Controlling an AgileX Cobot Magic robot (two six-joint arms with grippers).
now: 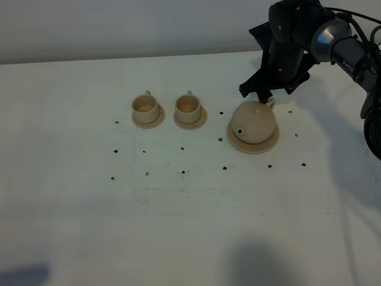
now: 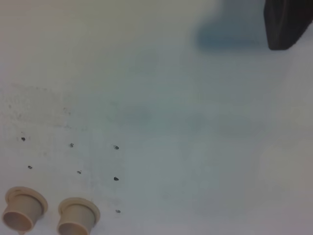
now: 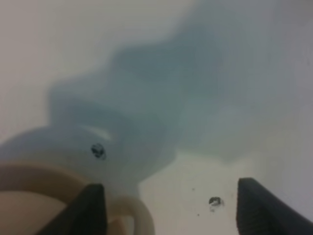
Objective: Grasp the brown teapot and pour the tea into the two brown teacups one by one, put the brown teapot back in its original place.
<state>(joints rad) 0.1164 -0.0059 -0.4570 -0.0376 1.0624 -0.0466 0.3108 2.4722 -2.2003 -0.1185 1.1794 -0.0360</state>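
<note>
The brown teapot (image 1: 253,122) sits on its wide round saucer, the original place (image 1: 237,143), right of centre, spout toward the front left. My right gripper (image 1: 271,90) hangs open just behind it, over the loop handle (image 1: 269,103). In the right wrist view the handle (image 3: 139,215) lies between the fingers (image 3: 93,210), close to one of them and untouched. The two brown teacups (image 1: 144,107) (image 1: 188,106) stand on small saucers to the left, and they also show as teacups (image 2: 22,210) (image 2: 76,215) in the left wrist view. Only a dark finger (image 2: 288,24) of my left gripper shows, well away from the cups.
Small black dot marks (image 1: 183,172) are scattered over the white table (image 1: 190,226) around the cups and teapot. The right arm and its cables (image 1: 351,53) fill the back right corner. A shadow lies at the front edge.
</note>
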